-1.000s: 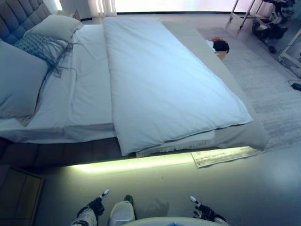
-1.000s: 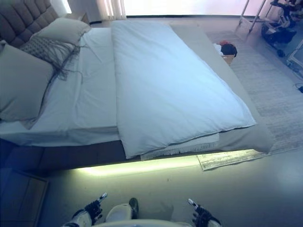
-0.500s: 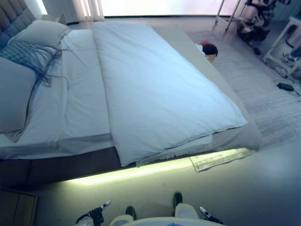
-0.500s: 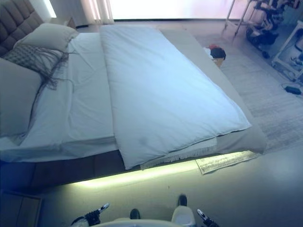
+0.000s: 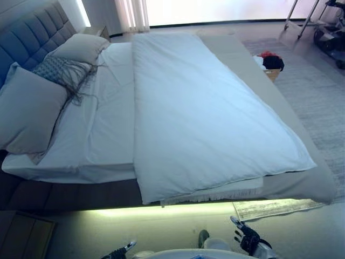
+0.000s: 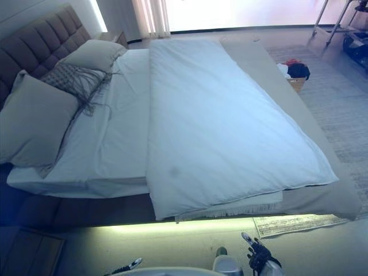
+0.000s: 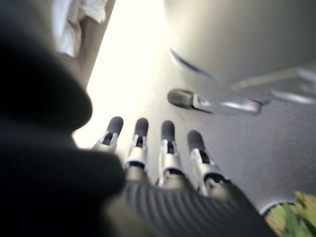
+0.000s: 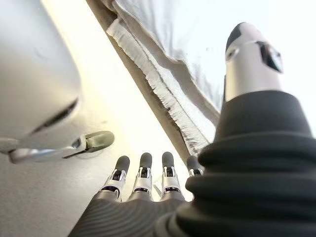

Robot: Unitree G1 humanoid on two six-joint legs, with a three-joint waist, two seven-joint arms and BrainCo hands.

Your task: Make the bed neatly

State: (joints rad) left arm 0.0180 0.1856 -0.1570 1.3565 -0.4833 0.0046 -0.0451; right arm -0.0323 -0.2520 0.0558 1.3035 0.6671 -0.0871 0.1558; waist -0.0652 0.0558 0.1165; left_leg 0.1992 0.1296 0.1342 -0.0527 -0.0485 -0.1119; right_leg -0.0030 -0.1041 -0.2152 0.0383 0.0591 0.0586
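A white duvet (image 5: 205, 113) lies flat over the bed's middle and right, its near edge hanging over the side with a fringed throw (image 5: 215, 195) showing beneath. Left of it the white sheet (image 5: 102, 124) is bare. Two grey pillows (image 5: 29, 108) and a knitted tasselled cushion (image 5: 62, 70) lie at the grey tufted headboard (image 5: 32, 32). My left hand (image 5: 121, 251) hangs low at the bottom edge, fingers (image 7: 140, 136) straight, holding nothing. My right hand (image 5: 249, 240) hangs at about bed height near the bed's near corner, fingers (image 8: 143, 170) straight and empty.
A light strip glows under the bed frame (image 5: 161, 210). A pale rug (image 5: 280, 206) pokes out at the bed's near right corner. A basket with dark and red clothes (image 5: 271, 62) sits on the far side. A wooden nightstand (image 5: 21, 237) stands at the lower left.
The camera has swung, so the whole bed now sits further right and the headboard shows more. Both hands remain low and empty; the right hand shows a little higher.
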